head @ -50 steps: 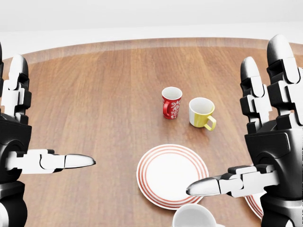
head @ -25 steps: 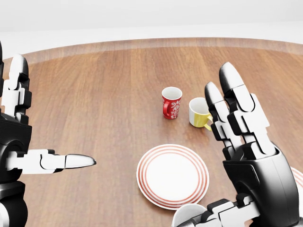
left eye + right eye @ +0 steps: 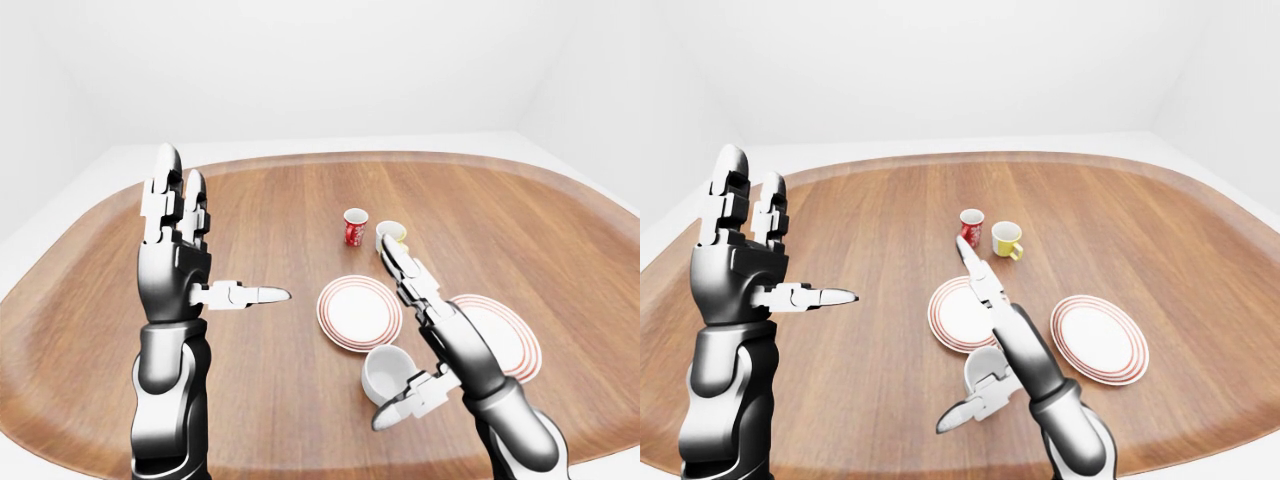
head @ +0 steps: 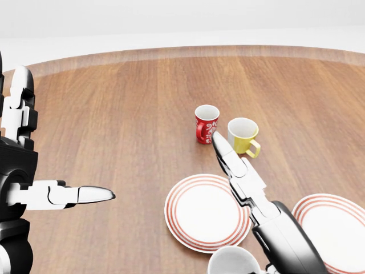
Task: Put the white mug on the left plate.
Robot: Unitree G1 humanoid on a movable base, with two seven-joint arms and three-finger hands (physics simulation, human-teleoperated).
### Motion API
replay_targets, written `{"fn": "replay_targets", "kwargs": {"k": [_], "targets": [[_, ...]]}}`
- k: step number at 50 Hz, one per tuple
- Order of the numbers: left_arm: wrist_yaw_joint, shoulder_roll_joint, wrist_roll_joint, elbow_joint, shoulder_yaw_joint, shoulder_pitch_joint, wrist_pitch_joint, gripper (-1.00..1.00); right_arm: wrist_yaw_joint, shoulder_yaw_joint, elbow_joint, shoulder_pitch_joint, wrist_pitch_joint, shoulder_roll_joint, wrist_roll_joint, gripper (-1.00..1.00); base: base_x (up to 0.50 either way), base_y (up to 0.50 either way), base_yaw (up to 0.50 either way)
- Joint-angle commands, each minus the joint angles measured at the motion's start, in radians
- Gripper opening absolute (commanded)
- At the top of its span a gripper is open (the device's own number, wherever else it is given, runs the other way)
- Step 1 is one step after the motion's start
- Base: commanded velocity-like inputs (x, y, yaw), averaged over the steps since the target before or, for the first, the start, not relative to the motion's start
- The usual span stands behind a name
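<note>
White walls and a pale floor surround a rounded wooden desk (image 3: 260, 350) carrying all items. Taking the left plate (image 3: 359, 312) as landmark: it is white with red rim rings, lies flat and carries nothing. The white mug (image 3: 385, 372) stands upright on the desk just below the plate's lower right edge in the left-eye view, close beside it and not on it. A second ringed plate (image 3: 1099, 338) lies to the right of the landmark plate, apart from it. A red patterned mug (image 4: 206, 124) and a yellow mug (image 4: 243, 136) stand side by side above the landmark plate, clear of its rim.

The right hand (image 3: 425, 335) reaches over the right edge of the landmark plate with its long fingers (image 4: 228, 157) stretched straight and pointing toward the two coloured mugs. Its thumb (image 3: 408, 402) sticks out just beside the white mug; whether it touches cannot be told. The hand is spread wide and grips nothing.

The left hand (image 3: 185, 265) is raised well to the left of the landmark plate, fingers upright, thumb (image 3: 245, 295) pointing toward the plate, spread wide, holding nothing.
</note>
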Motion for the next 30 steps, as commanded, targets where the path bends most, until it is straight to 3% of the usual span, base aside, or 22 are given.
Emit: {"fn": "replay_targets", "kwargs": {"k": [1, 30], "targets": [[-0.001, 0.001, -0.003, 0.001, 0.002, 0.000, 0.000, 1.00, 0.053, 0.014, 0.002, 0.022, 0.000, -0.005, -0.114, 1.00, 0.00, 0.00, 0.00], [-0.002, 0.000, -0.001, 0.001, 0.001, 0.004, 0.000, 1.00, 0.080, 0.026, 0.043, 0.033, 0.000, -0.002, -0.315, 1.00, 0.00, 0.00, 0.00]]}}
